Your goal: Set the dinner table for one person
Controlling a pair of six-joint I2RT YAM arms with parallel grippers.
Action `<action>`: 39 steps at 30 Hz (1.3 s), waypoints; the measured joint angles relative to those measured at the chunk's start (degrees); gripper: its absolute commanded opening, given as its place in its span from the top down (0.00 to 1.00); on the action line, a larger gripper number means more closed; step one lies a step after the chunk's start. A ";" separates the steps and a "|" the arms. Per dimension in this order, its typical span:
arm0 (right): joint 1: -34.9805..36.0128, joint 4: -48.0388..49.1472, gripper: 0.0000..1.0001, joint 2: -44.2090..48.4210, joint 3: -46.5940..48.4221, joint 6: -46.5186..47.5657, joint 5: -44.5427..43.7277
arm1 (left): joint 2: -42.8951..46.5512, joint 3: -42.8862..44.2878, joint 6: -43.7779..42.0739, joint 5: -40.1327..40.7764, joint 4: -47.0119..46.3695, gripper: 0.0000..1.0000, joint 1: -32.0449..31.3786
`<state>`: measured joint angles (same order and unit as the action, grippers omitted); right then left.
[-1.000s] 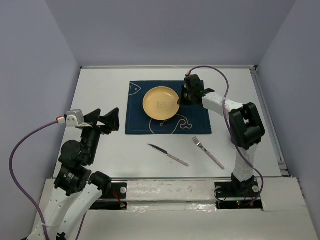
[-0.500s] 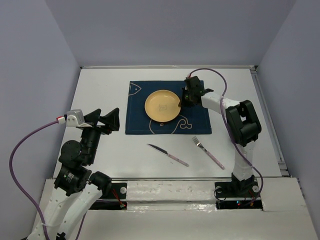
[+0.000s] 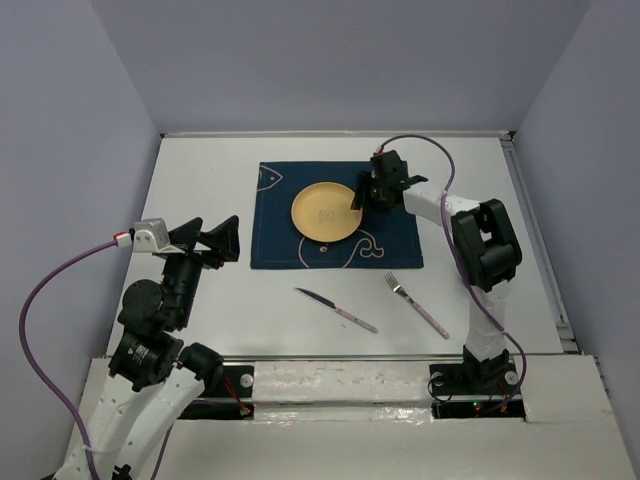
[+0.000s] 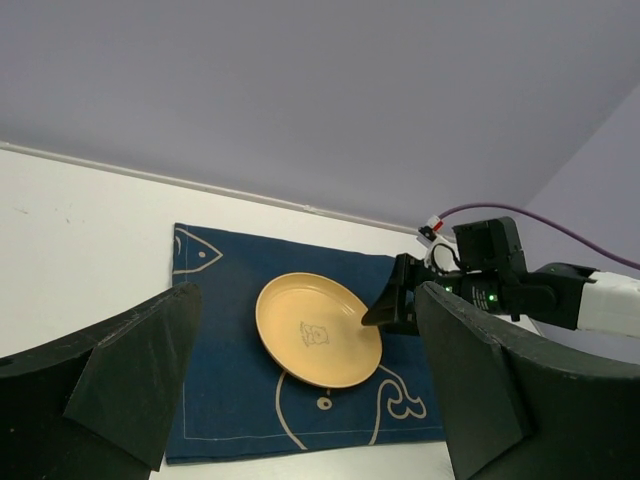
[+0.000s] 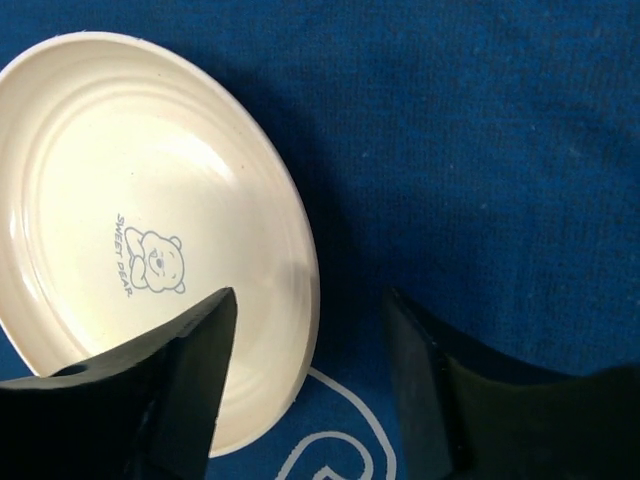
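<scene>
Right end effector (image 5: 310, 305): black fingers (image 5: 170, 390) stand parted and straddle the right-hand rim of a round pale-yellow plate (image 5: 150, 190). One finger is over the plate's inside, the other over the cloth beyond the rim. A gap shows on either side, so nothing is clamped; whether a finger touches the rim cannot be told. The plate lies flat, with a small bear drawing and lettering at its centre. It sits on a dark blue cloth mat with white whale outlines (image 3: 272, 240), upper centre of the top view, in the mat's middle and towards its upper edge. The white-and-black right arm (image 3: 485, 250) climbs from its base at lower right and bends in over the mat's right side, with a purple cable (image 3: 425, 140) looping above it. Left end effector (image 3: 210, 240): middle left of the top view, fingers spread wide and empty, raised off the surface, left of the mat and apart from it. Its wrist view looks between the two fingers at the plate. Below the mat, on bare surface, lies a table knife with dark blade and pale handle (image 3: 336, 310), set diagonally. Just right of it is a metal fork with pinkish handle (image 3: 417, 305), also diagonal, tines to the upper left. Both are clear of the mat and of each other. Everything rests on the flat matte white rectangular worktop (image 3: 200, 180), which fills the centre of the top view. Lavender walls (image 3: 60, 150) edge it, and the arm bases sit at its near edge along the frame bottom.
</scene>
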<state>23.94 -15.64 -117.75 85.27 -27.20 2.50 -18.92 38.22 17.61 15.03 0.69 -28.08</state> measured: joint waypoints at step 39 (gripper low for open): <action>-19.06 -10.93 0.65 48.22 -42.93 -5.79 -29.81 | 4.72 0.00 -0.74 0.79 0.04 0.01 -10.21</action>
<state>4.89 -26.57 -69.54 42.35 -32.99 -27.31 -14.20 38.22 16.86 15.81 0.73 -38.28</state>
